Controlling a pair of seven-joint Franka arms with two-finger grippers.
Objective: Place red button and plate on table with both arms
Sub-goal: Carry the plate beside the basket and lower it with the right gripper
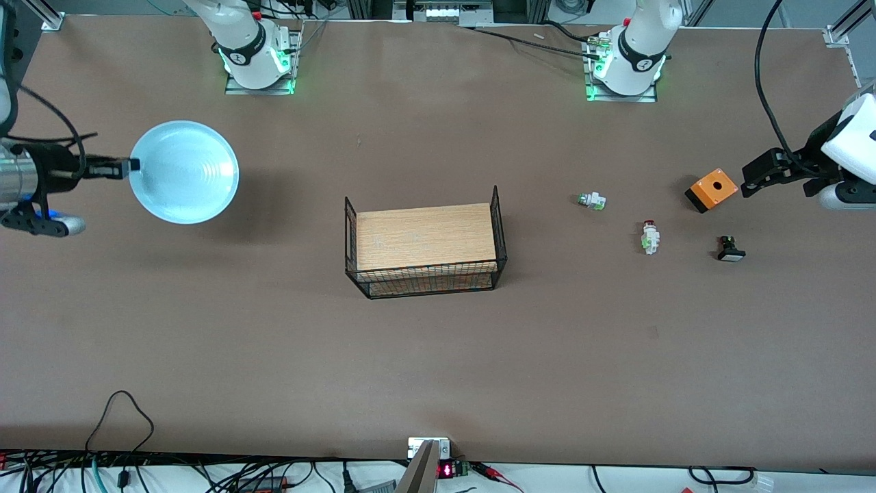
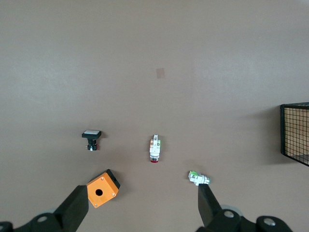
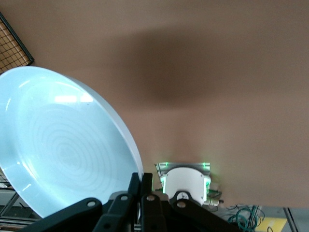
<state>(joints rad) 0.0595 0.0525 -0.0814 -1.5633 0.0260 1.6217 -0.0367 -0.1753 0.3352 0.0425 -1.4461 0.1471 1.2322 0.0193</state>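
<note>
The large flat brown matte table carries all items. At its middle stands a black wire basket with a light wooden board inside it.

The round pale-blue shallow plate is held in the air over the table toward the right arm's end. The shadow under it lies apart from it on the tabletop. In the right wrist view the plate is seen tilted, with its rim between the fingers.

The right gripper is closed on the plate's rim at the edge that faces away from the basket. The right wrist view shows its fingers pinching the rim from both sides.

The left gripper hangs over the table at the left arm's end, just beside a small orange box with a round hole in its top. Its fingers are spread wide apart and hold nothing; the left wrist view shows the two fingertips well apart, with the orange box near one of them.

The small whitish cylindrical red button with a dark red cap lies on its side on the table, between the basket and the orange box and nearer to the front camera than the box. It is well apart from both grippers.

A similar green-capped part lies on the table between the basket and the red button, farther from the front camera than the button. A black button with a white face lies toward the left arm's end, nearer to the front camera than the orange box.
</note>
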